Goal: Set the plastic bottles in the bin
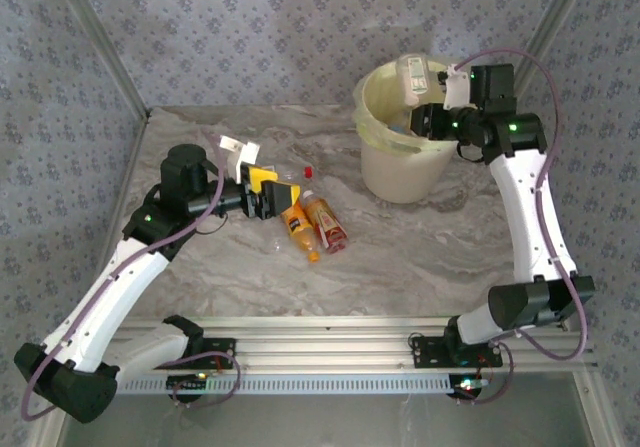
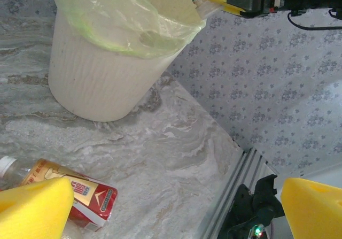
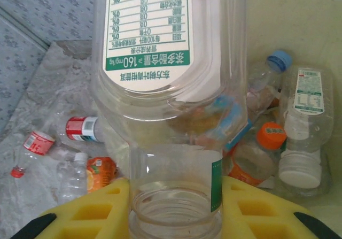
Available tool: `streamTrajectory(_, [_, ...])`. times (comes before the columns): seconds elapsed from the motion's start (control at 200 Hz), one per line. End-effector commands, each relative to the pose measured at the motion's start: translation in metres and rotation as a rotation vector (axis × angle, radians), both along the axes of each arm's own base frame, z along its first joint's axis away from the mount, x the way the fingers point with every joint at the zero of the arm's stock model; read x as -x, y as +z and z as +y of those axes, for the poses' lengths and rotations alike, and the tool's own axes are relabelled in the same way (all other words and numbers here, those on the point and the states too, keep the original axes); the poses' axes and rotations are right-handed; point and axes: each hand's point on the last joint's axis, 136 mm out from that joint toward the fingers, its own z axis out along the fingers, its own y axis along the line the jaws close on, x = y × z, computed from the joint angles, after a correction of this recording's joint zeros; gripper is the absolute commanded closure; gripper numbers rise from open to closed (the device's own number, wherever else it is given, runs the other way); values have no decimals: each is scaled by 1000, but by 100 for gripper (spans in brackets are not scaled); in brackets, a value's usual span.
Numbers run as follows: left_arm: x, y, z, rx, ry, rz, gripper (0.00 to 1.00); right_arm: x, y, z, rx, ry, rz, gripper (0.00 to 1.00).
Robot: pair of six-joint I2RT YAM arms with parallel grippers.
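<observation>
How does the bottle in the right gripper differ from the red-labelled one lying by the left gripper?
The bottle in the right gripper is clamped above the bin; the red-labelled one lies loose on the table before the open left gripper. The held bottle's label is white and green, the other's red. Both are clear plastic.
</observation>
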Motion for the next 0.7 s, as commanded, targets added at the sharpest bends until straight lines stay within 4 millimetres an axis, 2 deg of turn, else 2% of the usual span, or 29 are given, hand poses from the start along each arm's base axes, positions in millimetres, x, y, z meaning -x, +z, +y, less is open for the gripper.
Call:
streamTrajectory(0.0, [4,-1,1,-17,-5,-25,0,-8,1,-8,49,6,-8,66])
streamTrajectory(0.145, [1,-6,4,-42,19,-18,0,-22,-10,-10,54,2,13,66])
streamTrajectory(0.35, [0,-15,7,-63,38,1,0,-34,-15,-12,42,-9,17,63])
streamTrajectory(0.545, [-4,-22,14,-100,86,11,0,-37,-14,-10,33,-15,11,47])
streamTrajectory(0.695, [-13,-32,21,-143,150,51,0,-31,-3,-10,36,-23,-22,34])
